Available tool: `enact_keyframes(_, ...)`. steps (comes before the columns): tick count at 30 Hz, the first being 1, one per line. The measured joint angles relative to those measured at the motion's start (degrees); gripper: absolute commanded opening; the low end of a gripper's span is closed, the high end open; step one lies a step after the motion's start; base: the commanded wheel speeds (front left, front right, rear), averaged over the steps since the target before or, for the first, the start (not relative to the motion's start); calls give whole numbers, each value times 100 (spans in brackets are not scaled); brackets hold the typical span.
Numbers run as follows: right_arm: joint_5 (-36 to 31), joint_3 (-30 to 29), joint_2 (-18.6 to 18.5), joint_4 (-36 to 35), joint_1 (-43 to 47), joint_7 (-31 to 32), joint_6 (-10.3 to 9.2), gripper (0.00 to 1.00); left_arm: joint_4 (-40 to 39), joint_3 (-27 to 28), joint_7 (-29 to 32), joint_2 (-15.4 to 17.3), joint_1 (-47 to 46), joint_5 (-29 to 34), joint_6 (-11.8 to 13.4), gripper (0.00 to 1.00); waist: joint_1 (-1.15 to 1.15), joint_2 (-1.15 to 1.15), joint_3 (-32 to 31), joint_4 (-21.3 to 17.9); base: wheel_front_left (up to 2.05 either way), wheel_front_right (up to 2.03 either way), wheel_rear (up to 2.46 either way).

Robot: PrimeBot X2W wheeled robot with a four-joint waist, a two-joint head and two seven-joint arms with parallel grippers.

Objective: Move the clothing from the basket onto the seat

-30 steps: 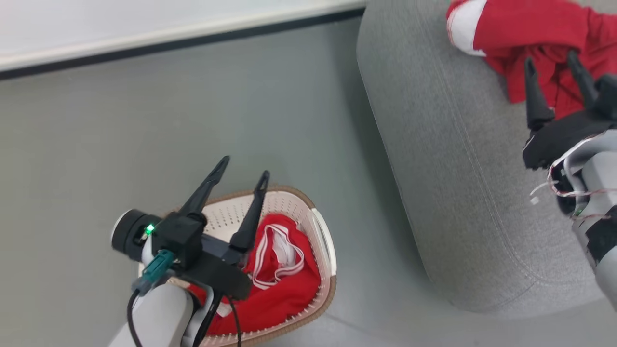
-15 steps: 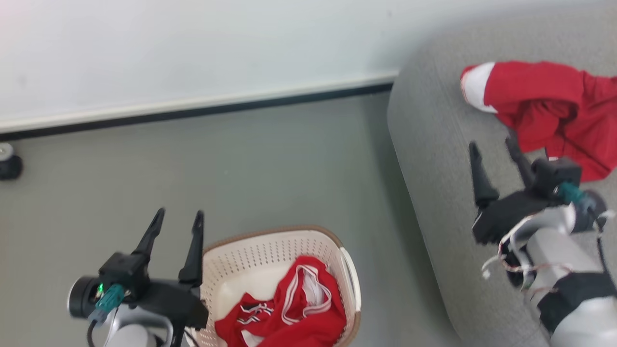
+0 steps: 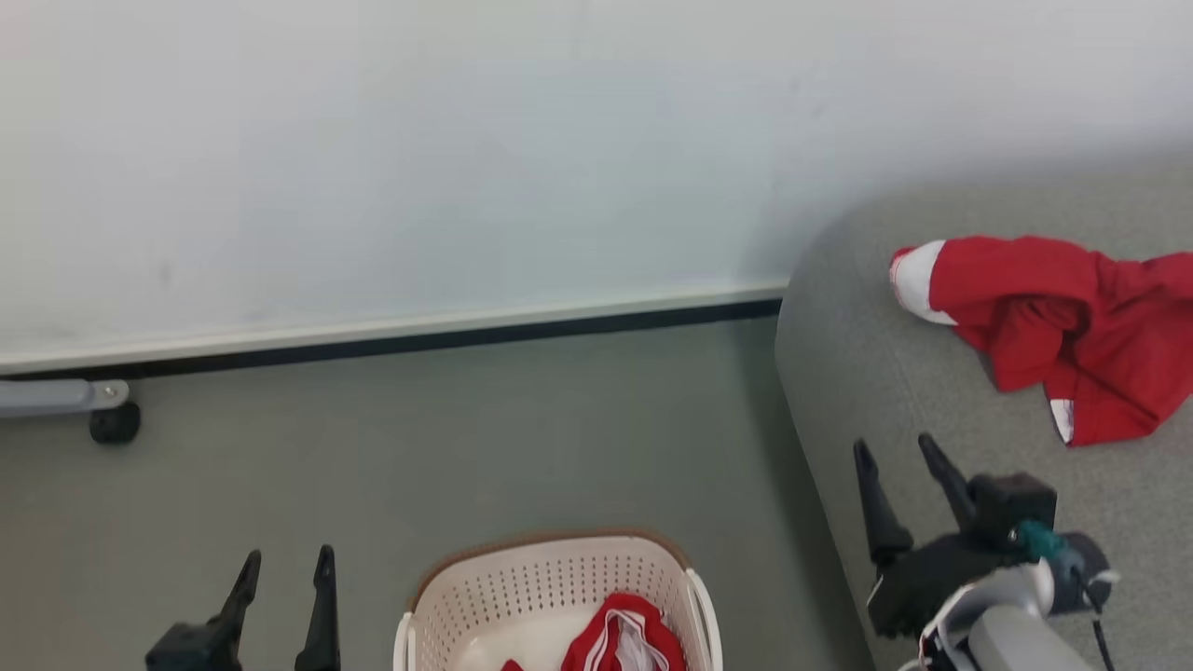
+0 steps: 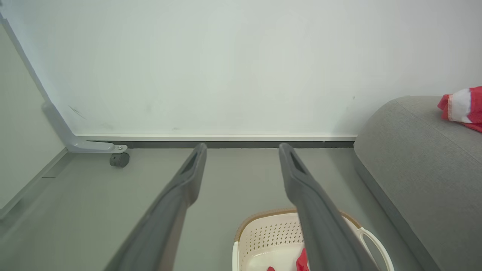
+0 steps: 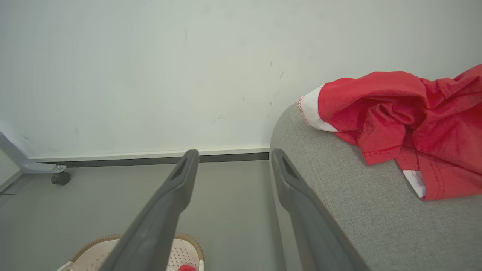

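Head view has swung upward, so more wall (image 3: 466, 140) shows and the basket (image 3: 550, 540) sits at the bottom edge; that shift is the camera's, not the things'. What really has changed: the right gripper (image 3: 893, 443) has backed away! A second ago its fingers were right in the red garment (image 3: 1053, 308); now they stand spread and empty, clear of the cloth, over the sofa (image 3: 867, 354) edge. The garment lies crumpled on the cushion, white cuff toward the sofa's left edge, touching nothing but the sofa. Right wrist view confirms it: cloth resting up on the seat beside the fingers, nothing between them.

And the left gripper (image 3: 288, 554)? It was hanging over the basket; now it sits off to the basket's left above the floor (image 3: 466, 438), fingers apart, holding nothing. Left wrist view has the basket low between and under its fingers, a scrap of red showing inside.

So that's one piece delivered, I'd say. But the striped garment (image 3: 620, 638) is still down in the basket, white trim peeking out, so the job looks roughly half done. Both arms look pulled back to a ready pose; the next call is likely another dip into the basket for that last red bundle. A caster (image 3: 115, 424) sits far left by the wall, well out of the way.
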Motion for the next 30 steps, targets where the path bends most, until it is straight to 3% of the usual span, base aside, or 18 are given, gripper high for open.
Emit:
enact_keyframes(12,-287,55,36,-1171,1226,0,-152,100,-592,359,-1,-15,964,70,83,100,0,0,-695,2,0,0,0)
enact_keyframes(30,-549,-294,25,-2026,1889,0,-248,100,-1005,571,-1,-135,1365,212,104,100,1,1,-791,-57,0,0,0)
